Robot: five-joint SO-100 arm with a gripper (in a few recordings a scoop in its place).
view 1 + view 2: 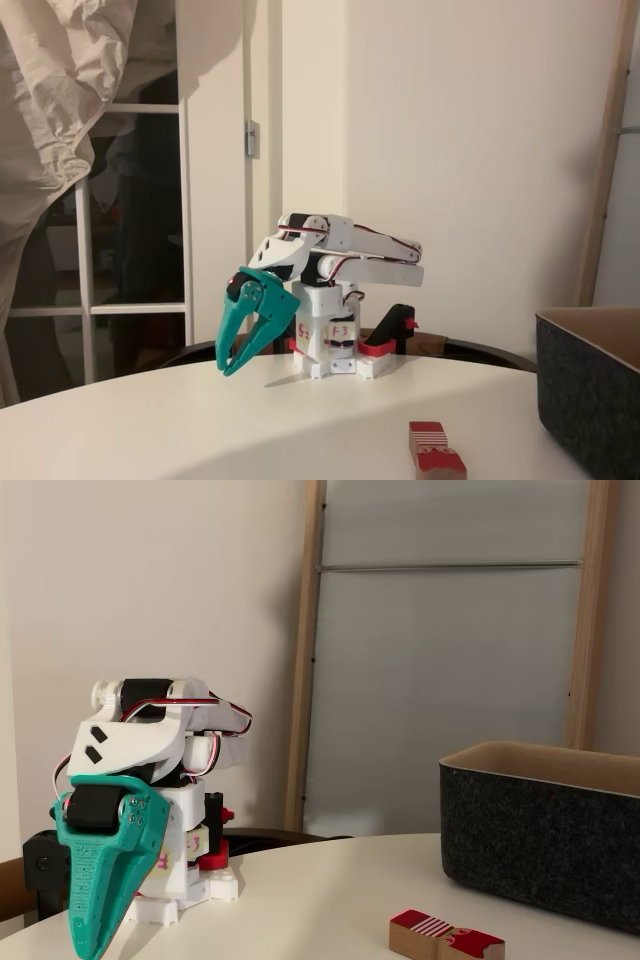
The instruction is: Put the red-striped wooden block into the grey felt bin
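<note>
The red-striped wooden block [435, 452] [445, 936] lies flat on the white table near the front, with its white stripes across one end. To its right stands the grey felt bin [590, 390] [545, 830], dark-walled with a lighter inside. The white arm is folded over its base at the back of the table. My teal gripper [228, 368] [88, 950] points mostly sideways some way above the tabletop, well left of the block. Its fingertips meet and hold nothing.
A red-and-black clamp [395, 335] [212, 850] fixes the arm's base to the round table's far edge [480, 350]. Bare tabletop [300, 420] lies between the gripper and the block. A glazed door [130, 220] and a wall stand behind.
</note>
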